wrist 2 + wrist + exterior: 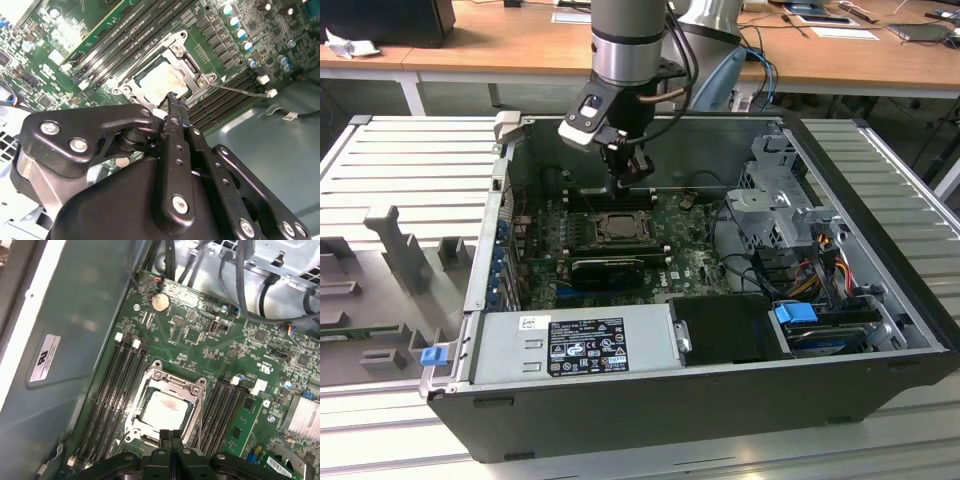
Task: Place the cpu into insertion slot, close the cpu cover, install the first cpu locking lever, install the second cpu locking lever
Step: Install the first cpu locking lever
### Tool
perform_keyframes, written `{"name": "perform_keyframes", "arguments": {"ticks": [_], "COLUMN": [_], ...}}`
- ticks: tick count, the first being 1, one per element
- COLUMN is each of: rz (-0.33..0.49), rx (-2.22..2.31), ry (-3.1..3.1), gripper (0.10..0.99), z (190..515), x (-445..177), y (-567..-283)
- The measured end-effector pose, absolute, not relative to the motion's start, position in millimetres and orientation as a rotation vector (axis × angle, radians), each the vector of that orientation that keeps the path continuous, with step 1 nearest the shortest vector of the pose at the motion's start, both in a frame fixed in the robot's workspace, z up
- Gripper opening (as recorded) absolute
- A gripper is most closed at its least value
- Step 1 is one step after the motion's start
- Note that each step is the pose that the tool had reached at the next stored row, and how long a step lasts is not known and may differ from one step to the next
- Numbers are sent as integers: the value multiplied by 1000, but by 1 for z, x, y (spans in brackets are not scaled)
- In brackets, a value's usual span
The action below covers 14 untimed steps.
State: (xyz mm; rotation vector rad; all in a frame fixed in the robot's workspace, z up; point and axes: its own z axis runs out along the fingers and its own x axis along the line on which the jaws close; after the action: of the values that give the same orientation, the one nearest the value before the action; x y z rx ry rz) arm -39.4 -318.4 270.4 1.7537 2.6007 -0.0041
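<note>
The chip [167,410] is in place with the cover [173,381] down; the fingers [164,439], pinched together and empty, are by its edge; the levers seem left to do.

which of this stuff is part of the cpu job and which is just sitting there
Job: cpu; cpu cover, flat around it; gripper, fingers together by the cover's edge.
Not the job: memory slots; coin battery; power supply; drive cage.
</note>
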Motion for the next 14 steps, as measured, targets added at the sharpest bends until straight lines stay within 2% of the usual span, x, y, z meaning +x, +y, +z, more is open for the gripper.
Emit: {"name": "perform_keyframes", "arguments": {"ticks": [14], "rz": [-1], "rx": [1469], "ry": [2769], "gripper": [106], "z": [270], "x": [-41], "y": [-318]}}
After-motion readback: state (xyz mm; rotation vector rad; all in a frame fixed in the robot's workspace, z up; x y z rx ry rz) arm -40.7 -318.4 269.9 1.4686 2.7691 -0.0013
